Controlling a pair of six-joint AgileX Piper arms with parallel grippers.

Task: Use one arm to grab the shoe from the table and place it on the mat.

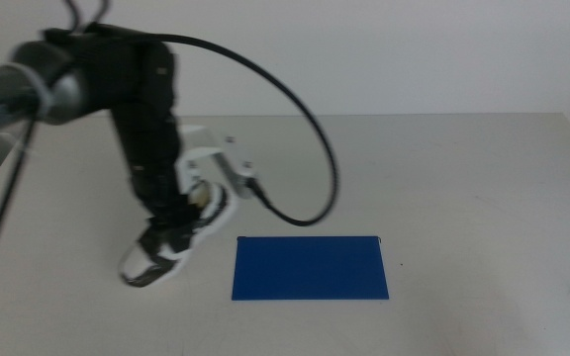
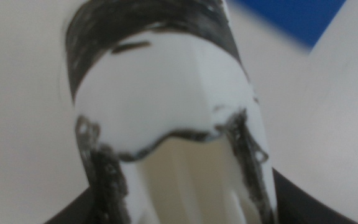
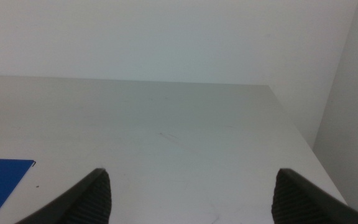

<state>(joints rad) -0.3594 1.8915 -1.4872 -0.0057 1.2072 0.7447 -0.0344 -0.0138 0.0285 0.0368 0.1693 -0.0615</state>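
Shoe (image 1: 171, 242) sits at the left of the desk (image 1: 463, 178), just left of the mat (image 1: 310, 268), with the left end effector (image 1: 188, 210) down on it from above. In the middle view the arm (image 1: 146, 119) comes in from the left and drops steeply onto the shoe's far part near the opening; the toe points near and left, so the long axis runs diagonally, heel end nearer the mat. The left wrist view is filled by the shoe's white and black upper, with dark jaw edges at either side low in the frame, so the jaws look closed around the shoe; whether it is lifted off the desk I cannot tell. The mat lies to the right of the end effector, a short carry away, its long side running left to right. So the coming move is likely a rightward shift, perhaps with a turn to line the shoe along the mat. The right end effector (image 3: 191, 193) waits with its jaws wide apart, holding nothing.
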